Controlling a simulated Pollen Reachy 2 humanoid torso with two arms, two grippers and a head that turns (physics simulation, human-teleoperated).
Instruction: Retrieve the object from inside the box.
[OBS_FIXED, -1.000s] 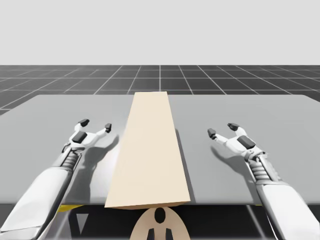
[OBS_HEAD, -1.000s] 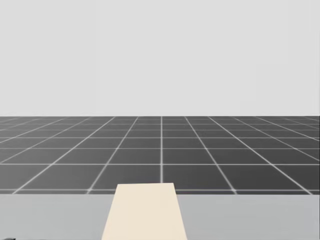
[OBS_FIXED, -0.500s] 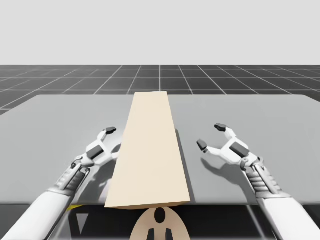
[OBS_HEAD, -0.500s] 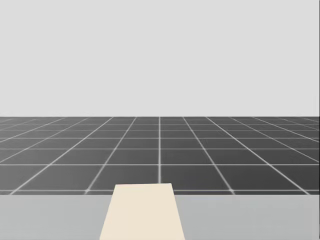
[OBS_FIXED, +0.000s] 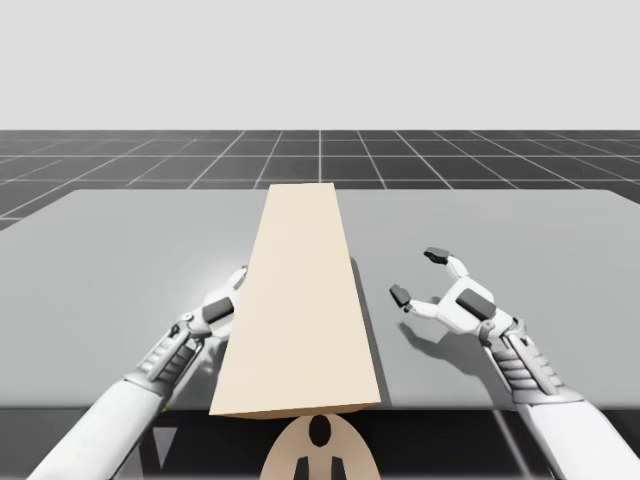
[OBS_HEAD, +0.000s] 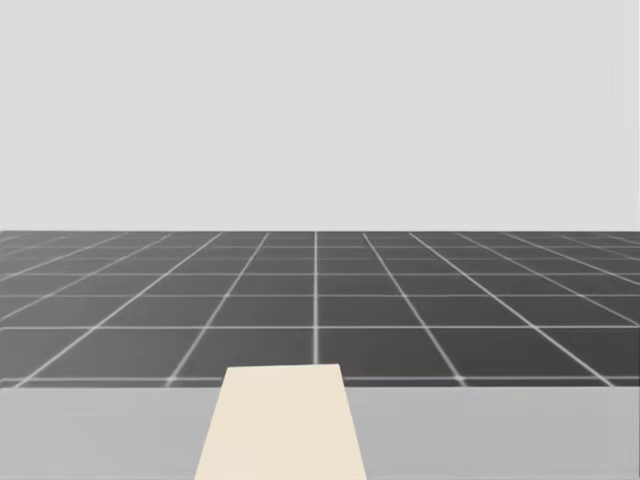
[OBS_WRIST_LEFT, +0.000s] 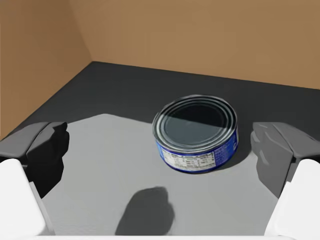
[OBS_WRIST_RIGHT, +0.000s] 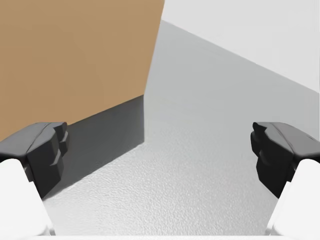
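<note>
Up close, the left gripper (OBS_WRIST_LEFT: 159, 142) sits inside the box (OBS_FIXED: 300, 300), fingers spread wide, with the blue can (OBS_WRIST_LEFT: 196, 135) upright just ahead between them, untouched. The right gripper (OBS_FIXED: 418, 276), also spread and holding nothing, hovers over the table (OBS_FIXED: 500, 230) beside the box's right wall.

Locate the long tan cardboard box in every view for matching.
High view: long tan cardboard box lies central, running away from me.
Head view: its far end, low centre.
Left wrist view: brown inner walls ahead of left claw.
Right wrist view: brown outer wall ahead of right claw.
Shared landmark: grey table.
</note>
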